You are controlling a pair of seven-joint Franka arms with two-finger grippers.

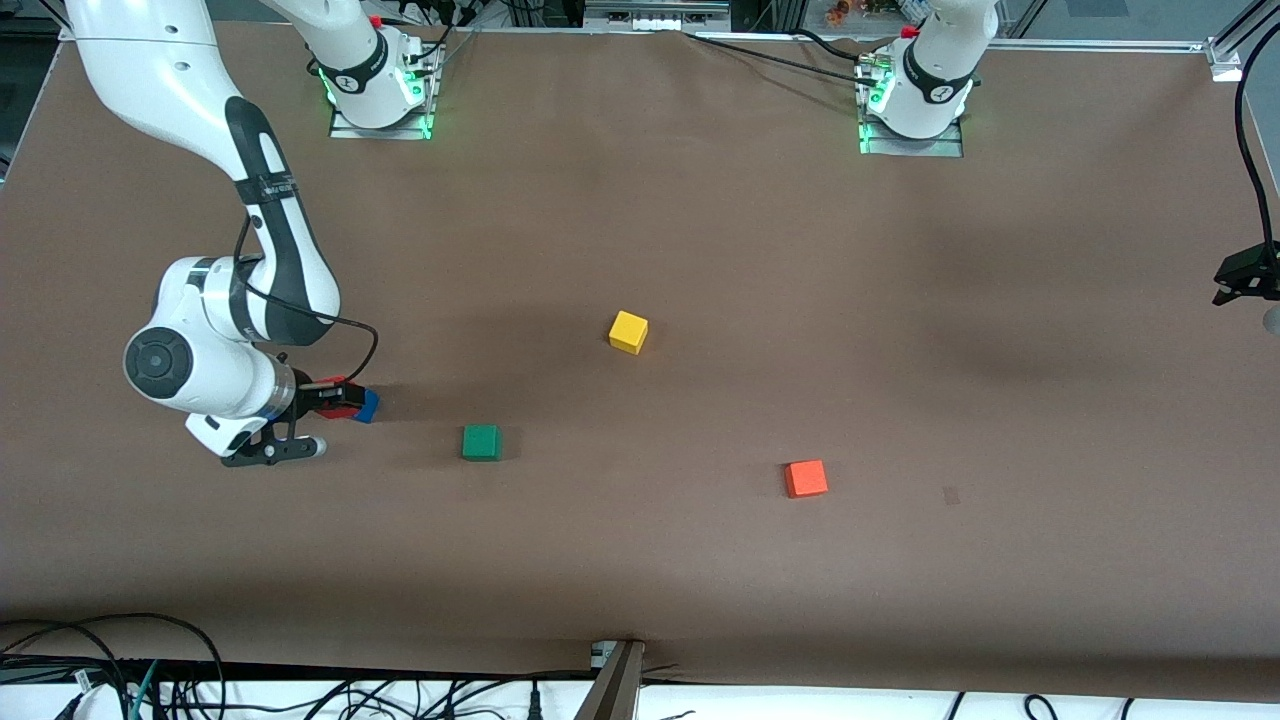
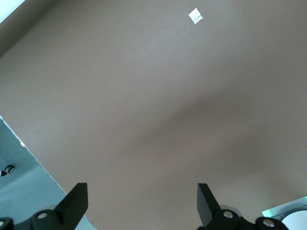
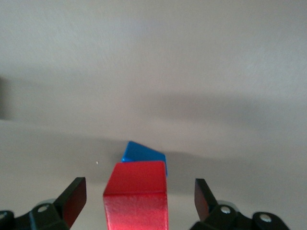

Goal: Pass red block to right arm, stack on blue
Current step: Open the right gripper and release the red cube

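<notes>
1. The right end effector [image 1: 345, 400] hangs low over the bench [image 1: 700, 250] near the right arm's end. Its fingers [image 3: 72, 199] stand apart, with a gap on each side of the red block [image 3: 135, 196], so nothing is clamped.
2. The red block sits between those fingers on top of the blue block [image 3: 144, 154]. The blue one is turned at an angle, one corner showing past the red one's edge.
3. The red block is a plain deep-red cube with flat faces, crisp edges and a faintly grainy matte surface. The blue block is the same kind of cube.
4. The bench has a smooth, dull brown cover.
5. A green block [image 1: 481, 442] lies nearer the front camera than the stack, toward the middle.
6. A yellow block [image 1: 628, 331] lies near the middle of the bench.
7. An orange block [image 1: 805, 478] lies toward the left arm's end.
8. The left end effector [image 2: 141, 203] waits above bare bench, its black fingers spread apart and holding nothing.
</notes>
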